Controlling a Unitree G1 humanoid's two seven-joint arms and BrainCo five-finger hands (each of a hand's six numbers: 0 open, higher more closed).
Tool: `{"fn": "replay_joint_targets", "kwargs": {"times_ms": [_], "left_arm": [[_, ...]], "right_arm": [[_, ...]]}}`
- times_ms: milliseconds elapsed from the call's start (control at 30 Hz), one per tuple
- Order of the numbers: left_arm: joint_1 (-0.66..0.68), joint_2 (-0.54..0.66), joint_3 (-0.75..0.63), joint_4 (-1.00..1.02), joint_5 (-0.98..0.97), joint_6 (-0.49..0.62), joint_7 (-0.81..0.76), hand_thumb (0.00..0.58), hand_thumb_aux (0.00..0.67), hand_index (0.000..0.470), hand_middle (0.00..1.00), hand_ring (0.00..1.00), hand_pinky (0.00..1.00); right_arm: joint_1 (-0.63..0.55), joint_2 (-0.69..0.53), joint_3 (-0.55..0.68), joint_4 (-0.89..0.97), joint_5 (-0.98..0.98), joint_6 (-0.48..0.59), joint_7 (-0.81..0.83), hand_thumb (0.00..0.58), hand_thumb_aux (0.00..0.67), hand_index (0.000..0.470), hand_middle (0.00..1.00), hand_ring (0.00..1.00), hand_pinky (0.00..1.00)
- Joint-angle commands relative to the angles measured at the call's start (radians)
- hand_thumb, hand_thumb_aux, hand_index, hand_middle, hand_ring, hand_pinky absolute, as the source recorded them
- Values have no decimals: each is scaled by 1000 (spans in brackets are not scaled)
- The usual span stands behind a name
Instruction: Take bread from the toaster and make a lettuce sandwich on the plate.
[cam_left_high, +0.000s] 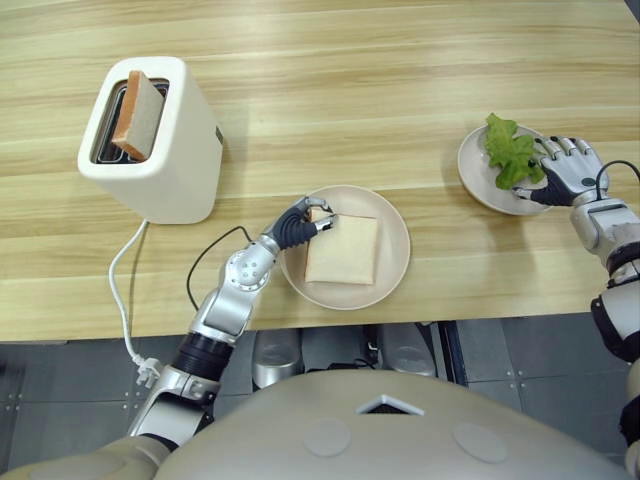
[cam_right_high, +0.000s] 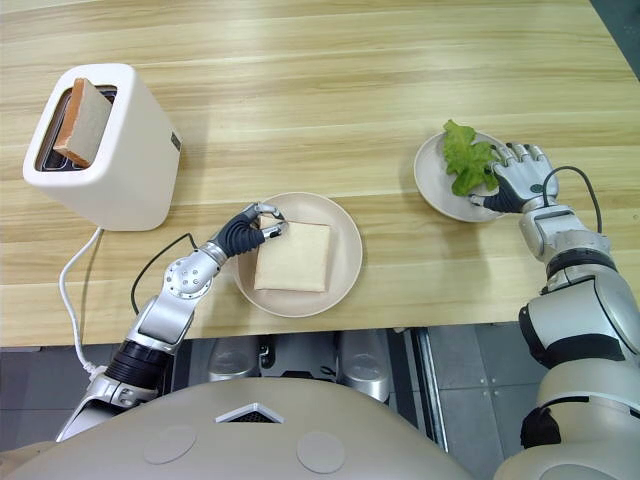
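A white toaster (cam_left_high: 165, 150) stands at the back left with one bread slice (cam_left_high: 138, 115) sticking up from a slot. In the middle a beige plate (cam_left_high: 396, 225) carries a second bread slice (cam_left_high: 345, 252) lying flat. My left hand (cam_left_high: 303, 222) hovers at the plate's left rim, its fingers curled and closed above that slice's far-left corner. To the right a smaller plate (cam_left_high: 472, 170) holds a green lettuce leaf (cam_left_high: 510, 150). My right hand (cam_left_high: 565, 172) lies over this plate's right side, fingers and thumb open at the leaf's right edge.
The toaster's white cord (cam_left_high: 122, 290) runs down off the table's front edge at the left. A thin black cable (cam_left_high: 205, 262) loops beside my left forearm. Bare wooden tabletop (cam_left_high: 380, 90) stretches behind and between the plates.
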Motion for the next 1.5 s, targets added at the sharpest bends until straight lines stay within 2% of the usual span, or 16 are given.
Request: {"fn": "replay_joint_targets", "kwargs": {"times_ms": [33,267,333,367,400,433,467,500,867,1133,1400,1500], "left_arm": [[-1,8,-1,16,20,-6,7,494,413,283,1000,1000,1000],[-3,7,4,20,25,-21,9,506,431,296,1000,1000,1000],[-6,9,9,12,32,-28,17,493,410,281,1000,1000,1000],[-9,12,12,6,39,-32,24,470,378,260,737,737,737],[-14,16,15,1,51,-36,34,432,331,227,263,263,263],[-22,22,22,-3,69,-39,53,0,0,0,0,0,0],[-30,29,27,-4,90,-40,72,0,0,0,0,0,0],[-37,37,30,-4,109,-41,86,0,0,0,0,0,0],[-58,165,6,-17,355,12,140,0,0,0,0,0,0],[-58,175,72,-129,359,-5,169,0,0,0,0,0,0],[-86,247,403,-432,360,17,239,0,0,0,0,0,0],[-88,291,509,-442,386,38,257,0,0,0,0,0,0]], "right_arm": [[-19,20,23,1,8,-1,-36,580,670,460,0,0,0],[-54,24,50,-17,1,-32,-181,580,670,460,0,0,0],[-67,24,52,-26,2,-52,-228,580,670,460,0,0,0],[-75,23,52,-32,5,-67,-252,580,670,460,0,0,0],[-81,22,50,-38,10,-84,-274,580,670,460,0,0,0],[-88,23,45,-46,18,-105,-291,580,670,460,957,957,957],[-94,25,40,-52,26,-127,-304,580,670,460,957,957,957],[-98,27,38,-57,30,-146,-313,580,670,460,1000,1000,1000],[-131,42,49,-125,38,-289,-427,580,670,460,1000,1000,1000],[-149,33,-6,-298,94,-449,-422,580,670,460,1000,1000,1000],[-49,186,37,-553,109,-553,-220,580,670,460,1000,1000,1000],[-4,237,73,-621,77,-556,-148,580,670,460,1000,1000,1000]]}}
